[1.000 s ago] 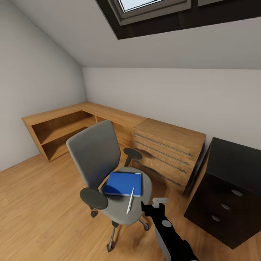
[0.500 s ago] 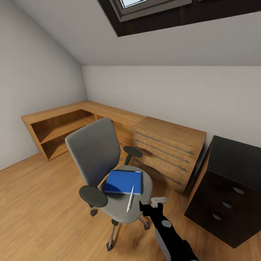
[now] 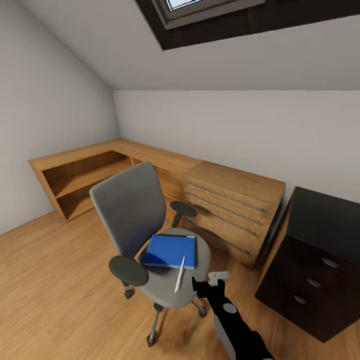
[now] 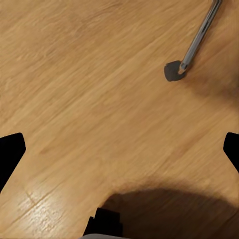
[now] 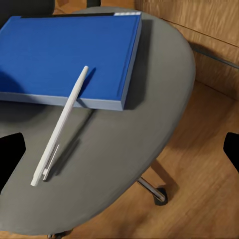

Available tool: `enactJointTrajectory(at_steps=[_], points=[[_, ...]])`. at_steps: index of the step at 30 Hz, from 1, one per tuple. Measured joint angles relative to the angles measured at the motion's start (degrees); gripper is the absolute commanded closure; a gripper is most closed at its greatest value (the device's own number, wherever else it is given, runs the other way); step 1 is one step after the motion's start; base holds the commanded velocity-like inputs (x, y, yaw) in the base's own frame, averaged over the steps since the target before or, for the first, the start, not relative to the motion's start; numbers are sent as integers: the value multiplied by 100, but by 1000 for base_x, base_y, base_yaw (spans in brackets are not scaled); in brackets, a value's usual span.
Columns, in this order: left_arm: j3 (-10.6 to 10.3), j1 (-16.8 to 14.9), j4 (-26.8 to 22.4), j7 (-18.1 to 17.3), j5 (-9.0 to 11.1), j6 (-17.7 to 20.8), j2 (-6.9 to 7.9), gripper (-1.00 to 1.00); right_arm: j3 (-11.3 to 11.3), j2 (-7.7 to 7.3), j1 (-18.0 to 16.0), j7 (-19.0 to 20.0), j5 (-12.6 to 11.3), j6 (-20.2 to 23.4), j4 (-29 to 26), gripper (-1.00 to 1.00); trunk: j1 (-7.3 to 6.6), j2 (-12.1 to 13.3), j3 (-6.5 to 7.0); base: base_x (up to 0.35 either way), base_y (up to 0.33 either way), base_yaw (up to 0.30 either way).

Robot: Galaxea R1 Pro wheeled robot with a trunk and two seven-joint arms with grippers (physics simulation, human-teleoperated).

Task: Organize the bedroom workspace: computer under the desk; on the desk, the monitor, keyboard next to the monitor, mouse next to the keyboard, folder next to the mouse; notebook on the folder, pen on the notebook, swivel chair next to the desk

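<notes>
Room: we see the bedroom's sloped pale grey walls, a skylight overhead and a light wood plank floor.

Swivel chair: the grey swivel chair stands on the floor in front of the wooden dresser, its back toward the low wooden corner shelf. One castor and a chrome leg show in the left wrist view.

Folder: the bright blue folder lies flat on the chair seat, toward the backrest.

Pen: the pale slim pen lies with one end on the folder's front edge and the other end down on the grey seat; in the right wrist view it slants across that edge.

Notebook: a thin dark edge shows along the far side of the folder; we cannot tell whether that is the notebook.

Desk: the black drawer unit with round silver knobs stands at the right, just beside the dresser and well apart from the chair.

Right gripper: the right gripper hovers near the seat's front edge, touching nothing; in the right wrist view its dark fingertips sit far apart at either border, so we read it as spread.

Left gripper: the left gripper points down at bare floor, fingers spread wide, nothing between them.
</notes>
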Motion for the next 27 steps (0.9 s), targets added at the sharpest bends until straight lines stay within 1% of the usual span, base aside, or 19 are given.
enactJointTrajectory(at_steps=[9,12,25,27], points=[[-1,0,2,-12,-5,-2,2,-100,0,0,0,0,-3,-1,2,-100,-2,0,0,248,149,0],[0,0,1,-12,-6,-1,2,-100,0,0,0,0,-1,-1,2,-100,-1,0,0,161,111,0],[0,0,0,-8,-6,0,2,-100,2,0,0,-21,-8,22,7,-100,1,0,0,19,13,0],[0,0,0,-9,-6,0,2,-100,6,0,0,-32,-49,49,9,-100,1,0,0,0,0,0]])
